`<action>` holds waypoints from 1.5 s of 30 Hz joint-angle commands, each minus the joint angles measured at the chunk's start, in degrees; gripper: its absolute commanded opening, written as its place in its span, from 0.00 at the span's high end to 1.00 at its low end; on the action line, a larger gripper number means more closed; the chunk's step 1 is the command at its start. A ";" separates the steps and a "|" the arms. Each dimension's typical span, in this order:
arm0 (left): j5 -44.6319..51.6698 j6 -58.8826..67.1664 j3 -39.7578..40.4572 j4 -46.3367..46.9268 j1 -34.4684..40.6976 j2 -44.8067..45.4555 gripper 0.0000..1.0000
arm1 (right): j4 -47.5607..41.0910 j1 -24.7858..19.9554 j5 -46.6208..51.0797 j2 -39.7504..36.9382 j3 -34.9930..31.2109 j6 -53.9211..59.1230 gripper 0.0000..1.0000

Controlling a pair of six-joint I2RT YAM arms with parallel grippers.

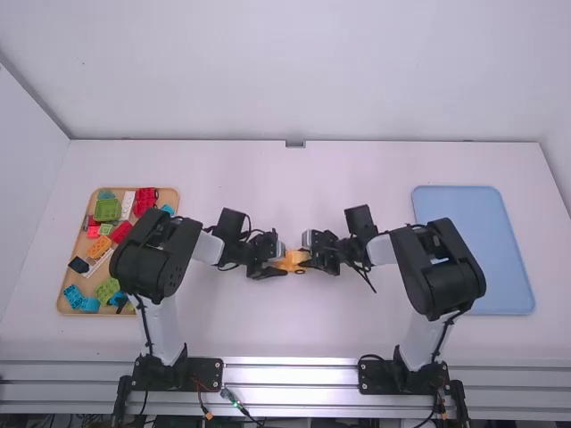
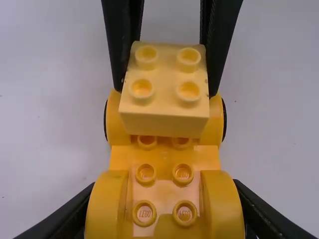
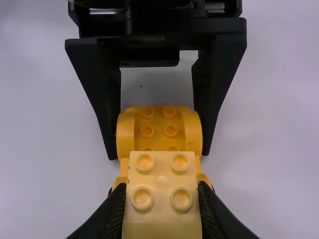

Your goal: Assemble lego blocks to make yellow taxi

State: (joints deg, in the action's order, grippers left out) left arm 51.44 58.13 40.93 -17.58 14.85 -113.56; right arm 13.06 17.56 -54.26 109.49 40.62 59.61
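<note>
Over the middle of the worktop (image 1: 294,330), my left jaws clasp the yellow car base (image 2: 164,162) by its fenders, probably to brace it, while my right jaws pinch the pale block (image 3: 162,194) by its sides, leaving its underside free for joining.

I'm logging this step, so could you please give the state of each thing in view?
Yellow wheeled chassis: upright, wheels on
Left gripper: jaws shut on chassis
Pale yellow two-by-two brick: studs up, over chassis; seating unclear
Right gripper: jaws shut on brick
Brown tray: holding loose blocks
Blue tray: lying flat
</note>
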 commanded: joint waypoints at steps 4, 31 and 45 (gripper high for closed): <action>-2.62 -0.87 -1.07 1.25 0.15 -0.79 0.50 | -0.28 -0.24 0.28 0.76 -0.52 -0.22 0.86; -2.64 -0.90 -1.03 1.07 0.13 -0.79 0.51 | 10.73 -1.44 -10.97 0.52 -0.52 -5.70 0.19; -2.64 -0.90 -1.03 1.07 0.15 -0.79 0.53 | 5.20 1.62 0.98 -0.02 -0.52 -9.25 1.00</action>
State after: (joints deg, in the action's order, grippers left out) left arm 51.42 58.17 40.93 -17.61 14.85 -113.56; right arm 19.35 18.20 -57.93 109.43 40.47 50.78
